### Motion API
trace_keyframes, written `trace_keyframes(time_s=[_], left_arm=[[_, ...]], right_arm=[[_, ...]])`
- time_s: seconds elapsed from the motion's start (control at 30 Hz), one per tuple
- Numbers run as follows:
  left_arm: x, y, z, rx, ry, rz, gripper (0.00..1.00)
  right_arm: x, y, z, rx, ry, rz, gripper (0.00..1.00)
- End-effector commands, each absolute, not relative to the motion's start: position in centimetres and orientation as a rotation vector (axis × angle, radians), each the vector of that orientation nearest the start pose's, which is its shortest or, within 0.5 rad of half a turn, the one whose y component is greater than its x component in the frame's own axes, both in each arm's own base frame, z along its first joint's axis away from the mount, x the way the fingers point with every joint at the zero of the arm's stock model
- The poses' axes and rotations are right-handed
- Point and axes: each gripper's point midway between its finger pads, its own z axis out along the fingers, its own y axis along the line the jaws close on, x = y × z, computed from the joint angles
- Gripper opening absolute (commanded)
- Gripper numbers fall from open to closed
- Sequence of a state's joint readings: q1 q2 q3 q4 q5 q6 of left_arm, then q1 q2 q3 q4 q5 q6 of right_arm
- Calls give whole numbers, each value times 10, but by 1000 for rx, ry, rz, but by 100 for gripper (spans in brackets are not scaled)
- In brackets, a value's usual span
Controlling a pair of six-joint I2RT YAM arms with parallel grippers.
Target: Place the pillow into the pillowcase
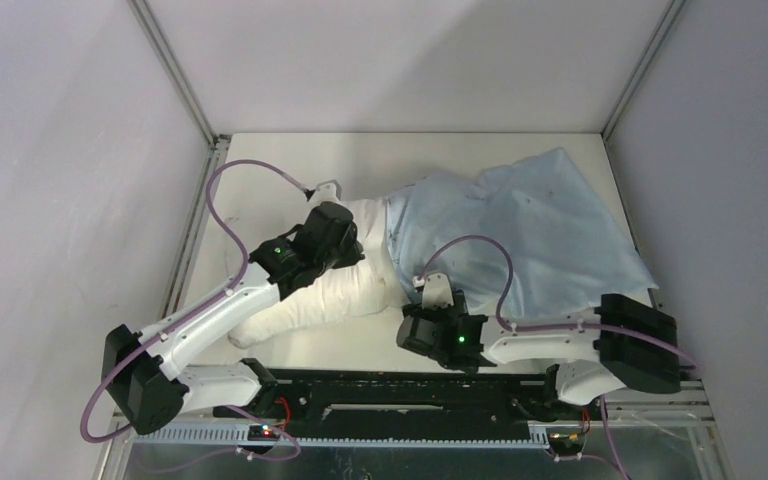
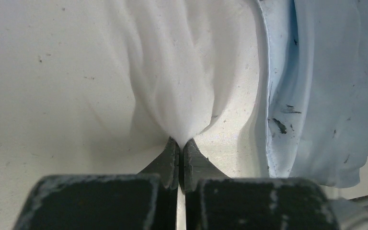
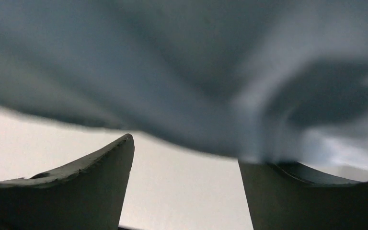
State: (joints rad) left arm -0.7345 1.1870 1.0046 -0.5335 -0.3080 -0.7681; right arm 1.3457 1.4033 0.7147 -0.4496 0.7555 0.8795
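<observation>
The white pillow (image 1: 310,305) lies left of centre on the table, its right end tucked inside the mouth of the light blue pillowcase (image 1: 540,225), which spreads to the back right. My left gripper (image 1: 353,250) rests on the pillow's top, shut on a pinched fold of the pillow (image 2: 182,86), with the pillowcase hem (image 2: 273,96) just to its right. My right gripper (image 1: 423,302) sits at the pillowcase's near edge. It is open, with bare table between its fingers (image 3: 100,177), and blurred pillowcase cloth (image 3: 187,72) hangs over the tips.
The white table (image 1: 260,170) is boxed in by grey walls with metal corner posts (image 1: 175,70). A black rail (image 1: 410,395) and both arm bases run along the near edge. Purple cables (image 1: 222,215) loop over each arm.
</observation>
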Motion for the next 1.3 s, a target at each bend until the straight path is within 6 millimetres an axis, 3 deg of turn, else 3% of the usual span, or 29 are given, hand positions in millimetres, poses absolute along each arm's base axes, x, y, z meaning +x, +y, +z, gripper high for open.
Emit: trace_keyframes(time_s=[0.0, 0.1, 0.2, 0.27, 0.4, 0.5, 0.63, 0.7, 0.8, 0.9, 0.93, 1.07, 1.2, 1.27], left_arm=[[283, -219, 217, -233, 2201, -524, 0], [283, -217, 218, -233, 2198, -515, 0], [283, -214, 219, -233, 2194, -500, 0], [284, -211, 219, -228, 2191, -478, 0], [288, -206, 219, -218, 2183, -435, 0], [292, -205, 220, -202, 2182, -402, 0], [294, -211, 229, -176, 2174, -419, 0], [290, -218, 240, -157, 2160, -438, 0], [270, -239, 263, -99, 2132, -521, 0], [244, -254, 288, -55, 2117, -596, 0], [238, -250, 294, -61, 2123, -592, 0], [210, -263, 331, 44, 2090, -751, 0], [200, -266, 354, 143, 2083, -789, 0], [203, -270, 356, 195, 2093, -770, 9]], right_arm=[[181, 275, 43, -181, 2249, 166, 80], [195, 269, 42, -135, 2218, 126, 75], [205, 260, 44, -105, 2205, 70, 65], [207, 254, 50, -95, 2193, 24, 48], [203, 248, 74, -109, 2165, -2, 4], [195, 261, 125, -178, 2104, 46, 0], [175, 300, 217, -364, 1991, 234, 0], [170, 323, 250, -483, 1984, 392, 0], [187, 346, 285, -565, 1976, 570, 0], [217, 356, 312, -593, 1990, 569, 0], [225, 357, 320, -591, 1998, 567, 0], [265, 361, 320, -511, 2081, 697, 0], [295, 361, 275, -459, 2208, 723, 0], [303, 363, 250, -443, 2276, 758, 0]])
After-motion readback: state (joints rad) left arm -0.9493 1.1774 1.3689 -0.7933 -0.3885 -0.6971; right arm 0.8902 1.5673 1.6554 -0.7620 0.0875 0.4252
